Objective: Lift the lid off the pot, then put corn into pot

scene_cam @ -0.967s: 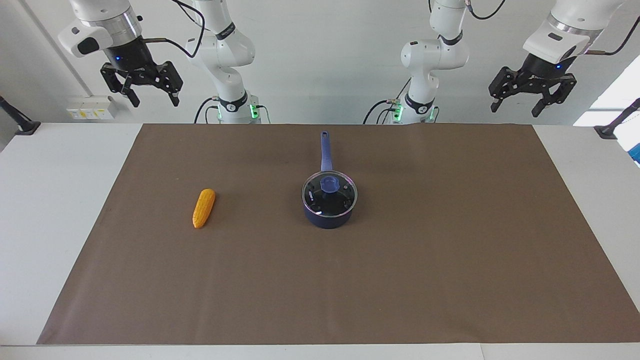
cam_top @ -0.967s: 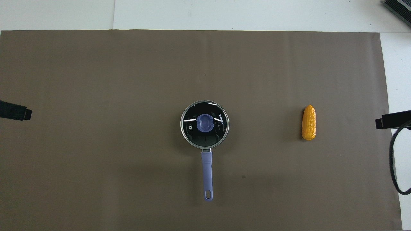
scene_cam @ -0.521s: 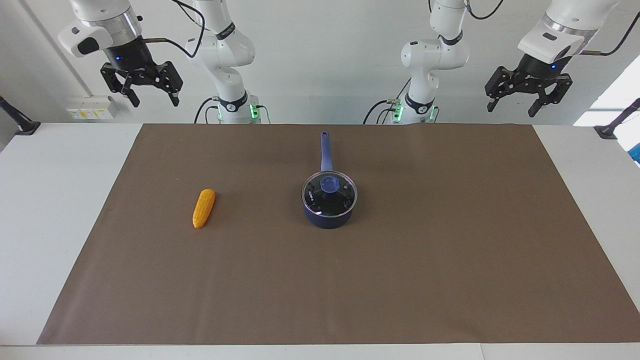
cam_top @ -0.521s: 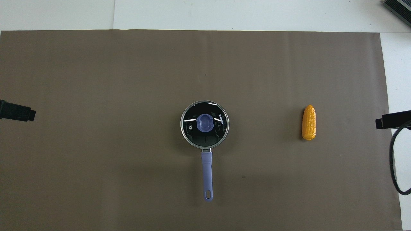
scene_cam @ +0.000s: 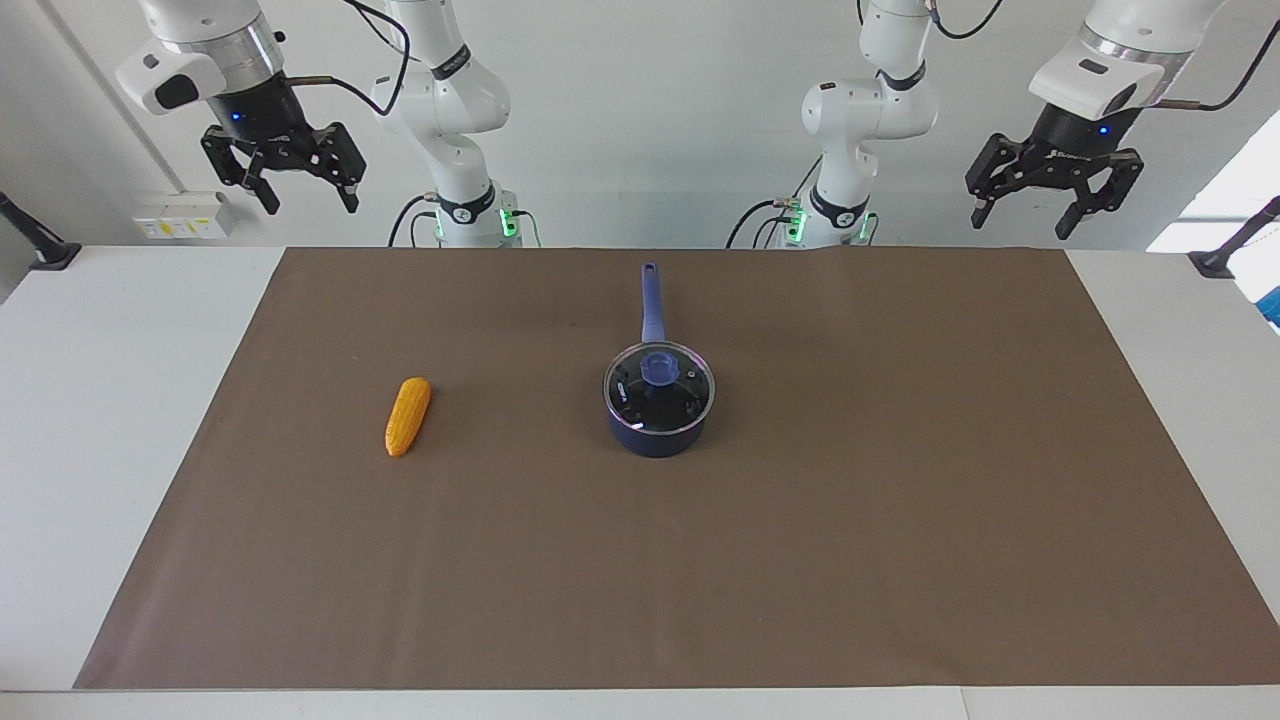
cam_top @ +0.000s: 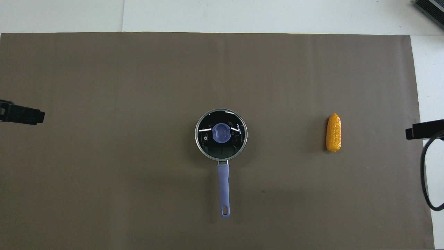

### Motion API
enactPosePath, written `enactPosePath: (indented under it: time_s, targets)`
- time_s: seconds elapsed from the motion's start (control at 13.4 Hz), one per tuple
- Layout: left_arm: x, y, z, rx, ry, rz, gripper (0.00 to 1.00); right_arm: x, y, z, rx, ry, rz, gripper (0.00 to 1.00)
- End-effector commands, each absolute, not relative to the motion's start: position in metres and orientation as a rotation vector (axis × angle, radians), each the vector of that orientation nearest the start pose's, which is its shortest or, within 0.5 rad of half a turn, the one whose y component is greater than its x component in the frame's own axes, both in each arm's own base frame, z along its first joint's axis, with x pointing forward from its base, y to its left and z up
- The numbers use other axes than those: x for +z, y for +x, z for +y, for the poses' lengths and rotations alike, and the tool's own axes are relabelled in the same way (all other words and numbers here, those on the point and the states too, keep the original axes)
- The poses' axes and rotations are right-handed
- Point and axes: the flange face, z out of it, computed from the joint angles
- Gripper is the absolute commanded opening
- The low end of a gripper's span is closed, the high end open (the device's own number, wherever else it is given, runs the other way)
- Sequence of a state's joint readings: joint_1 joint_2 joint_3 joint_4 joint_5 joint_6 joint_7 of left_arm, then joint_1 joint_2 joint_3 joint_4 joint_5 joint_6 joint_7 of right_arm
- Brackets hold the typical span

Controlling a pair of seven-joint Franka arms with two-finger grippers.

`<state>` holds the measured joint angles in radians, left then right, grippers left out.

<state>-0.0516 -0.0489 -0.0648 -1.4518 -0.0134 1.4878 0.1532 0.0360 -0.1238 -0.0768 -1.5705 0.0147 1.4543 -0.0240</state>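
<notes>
A dark blue pot [scene_cam: 657, 437] [cam_top: 224, 189] stands mid-mat, its long handle pointing toward the robots. The clear glass lid [scene_cam: 688, 394] [cam_top: 208, 139] with a blue knob rests on the pot. The yellow-orange corn [scene_cam: 407, 415] [cam_top: 333, 132] lies on the mat toward the right arm's end, level with the pot. My left gripper [scene_cam: 1025, 213] hangs open high in the air at the left arm's end; only its tip [cam_top: 22, 115] shows in the overhead view. High at the other end, my right gripper [scene_cam: 310, 200] [cam_top: 418, 131] is open and holds nothing.
A brown mat [scene_cam: 800, 560] [cam_top: 104, 173] covers most of the white table [scene_cam: 90, 400]. A black cable [cam_top: 425, 180] loops at the right arm's end. A dark object [cam_top: 430, 8] sits at the table's corner farthest from the robots.
The left gripper has risen a little and shifted inward toward the middle of the table. The right arm, pot, lid and corn have not moved.
</notes>
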Motion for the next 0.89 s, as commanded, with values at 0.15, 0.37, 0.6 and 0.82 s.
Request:
enactPosePath:
  time_s: [0.15,0.37,0.6,0.82]
  targets:
    - [0.692,0.529,-0.106,-0.202,-3.121,0.433,1.0,0.679,0.498,-0.022,-0.001,-3.107,0.04,1.0]
    - [0.676,0.535,-0.142,-0.239,-3.133,0.421,1.0,0.679,0.498,-0.022,-0.001,-3.107,0.04,1.0]
    - [0.658,0.538,-0.188,-0.242,-3.145,0.388,1.0,0.679,0.498,-0.022,-0.001,-3.107,0.04,1.0]
    - [0.638,0.533,-0.243,-0.226,-3.165,0.355,1.0,0.679,0.498,-0.022,-0.001,-3.107,0.04,1.0]
